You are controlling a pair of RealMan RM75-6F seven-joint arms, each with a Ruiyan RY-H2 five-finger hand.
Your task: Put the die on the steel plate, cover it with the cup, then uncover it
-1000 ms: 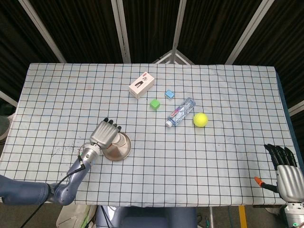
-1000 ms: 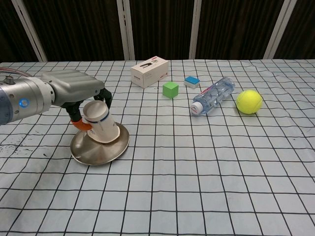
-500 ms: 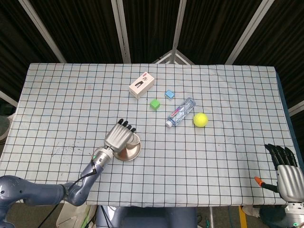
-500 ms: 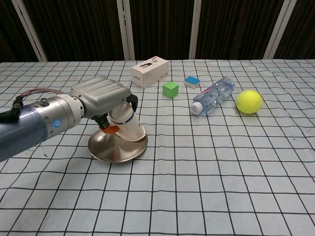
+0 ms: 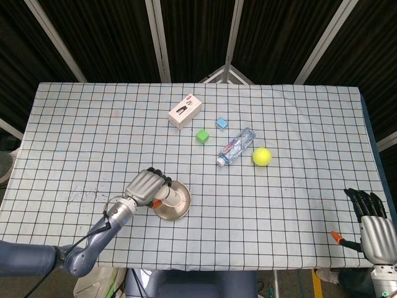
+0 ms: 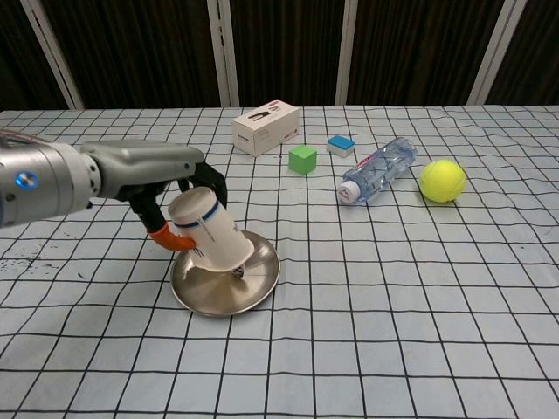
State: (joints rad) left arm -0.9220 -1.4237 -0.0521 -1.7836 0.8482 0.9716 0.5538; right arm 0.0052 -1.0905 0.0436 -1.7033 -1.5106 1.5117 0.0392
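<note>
The die (image 6: 238, 272), a small pale cube, lies on the shiny round steel plate (image 6: 210, 297) at lower left, just under the tilted rim of the white paper cup (image 6: 212, 230). The left hand (image 6: 166, 179) grips that cup, fingers wrapped around its wall. The right hand (image 5: 372, 220), at the lower right edge, holds nothing, its dark fingers straight and apart.

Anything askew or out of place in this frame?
The cup sits tilted on the steel plate, held by the left hand, its rim lifted enough to show a small object, probably the die. A water bottle lies on its side.
</note>
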